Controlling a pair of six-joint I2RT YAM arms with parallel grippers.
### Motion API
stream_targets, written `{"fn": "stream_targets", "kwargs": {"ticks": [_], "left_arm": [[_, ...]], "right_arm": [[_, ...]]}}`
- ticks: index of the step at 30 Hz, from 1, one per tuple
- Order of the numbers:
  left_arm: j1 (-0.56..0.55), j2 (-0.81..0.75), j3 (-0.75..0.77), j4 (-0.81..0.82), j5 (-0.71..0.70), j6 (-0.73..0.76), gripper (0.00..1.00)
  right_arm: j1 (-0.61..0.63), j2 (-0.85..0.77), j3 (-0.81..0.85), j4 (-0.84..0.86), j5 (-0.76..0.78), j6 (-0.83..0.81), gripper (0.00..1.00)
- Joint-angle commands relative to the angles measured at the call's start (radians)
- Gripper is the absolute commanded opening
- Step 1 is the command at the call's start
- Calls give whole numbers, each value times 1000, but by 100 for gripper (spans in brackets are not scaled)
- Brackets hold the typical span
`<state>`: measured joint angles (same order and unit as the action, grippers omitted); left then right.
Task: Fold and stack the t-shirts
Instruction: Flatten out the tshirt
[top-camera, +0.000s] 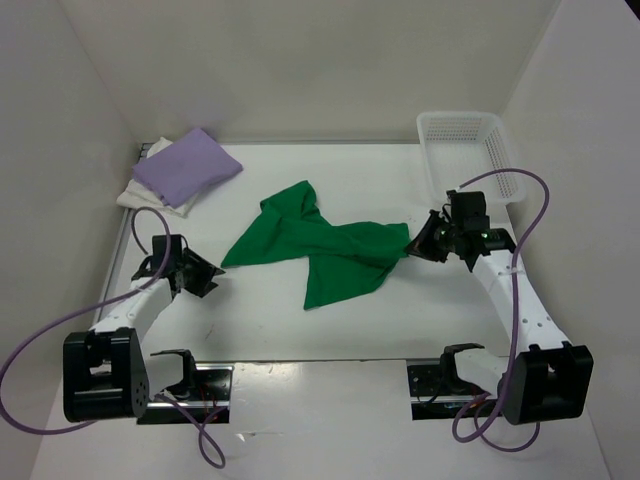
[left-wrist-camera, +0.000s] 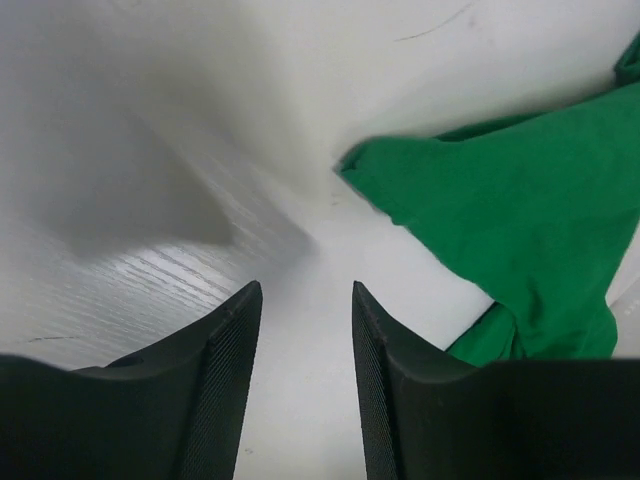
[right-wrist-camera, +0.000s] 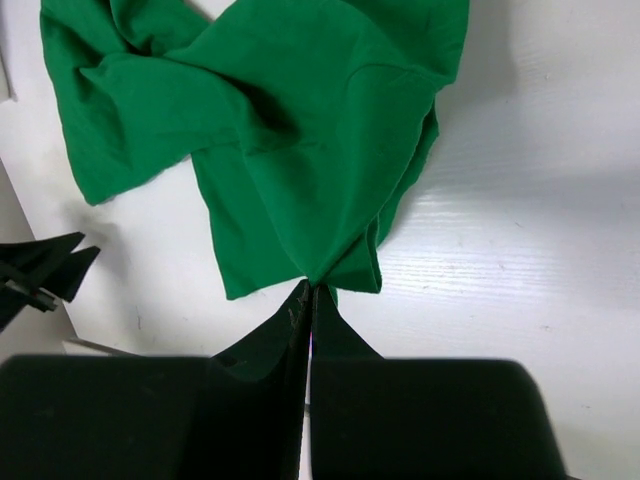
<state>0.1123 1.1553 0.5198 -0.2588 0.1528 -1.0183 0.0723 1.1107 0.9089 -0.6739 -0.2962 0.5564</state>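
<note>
The right gripper (right-wrist-camera: 310, 292) is clamped tight on the right corner of the crumpled green t-shirt (top-camera: 320, 250), while the left gripper (left-wrist-camera: 305, 295) hovers half-parted and empty near its left tip.

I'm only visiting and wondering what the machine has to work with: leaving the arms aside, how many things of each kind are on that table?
T-shirts: 3 (green t-shirt, lilac t-shirt, white t-shirt)
Baskets: 1 (white basket)
Total: 4
</note>
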Motion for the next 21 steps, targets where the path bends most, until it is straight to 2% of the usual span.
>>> {"fn": "stream_targets", "kwargs": {"ticks": [1, 3, 6, 12, 16, 18, 21], "left_arm": [[-11, 23, -21, 101, -13, -124, 48], [-11, 55, -32, 148, -56, -178, 48], [-11, 116, -29, 242, -47, -242, 48], [-63, 210, 14, 300, -67, -316, 55], [-76, 267, 28, 322, -91, -328, 55], [-76, 305, 57, 345, -91, -328, 50], [-76, 323, 104, 305, -105, -300, 27]], "right_arm": [[4, 5, 2, 17, -30, -3, 0], [17, 5, 2, 28, -31, -3, 0], [38, 5, -7, 28, -40, 8, 0], [89, 5, -28, 59, -49, 28, 0], [98, 5, -28, 59, -49, 28, 0], [98, 14, -28, 68, -58, 28, 0], [98, 14, -28, 68, -49, 28, 1]]}}
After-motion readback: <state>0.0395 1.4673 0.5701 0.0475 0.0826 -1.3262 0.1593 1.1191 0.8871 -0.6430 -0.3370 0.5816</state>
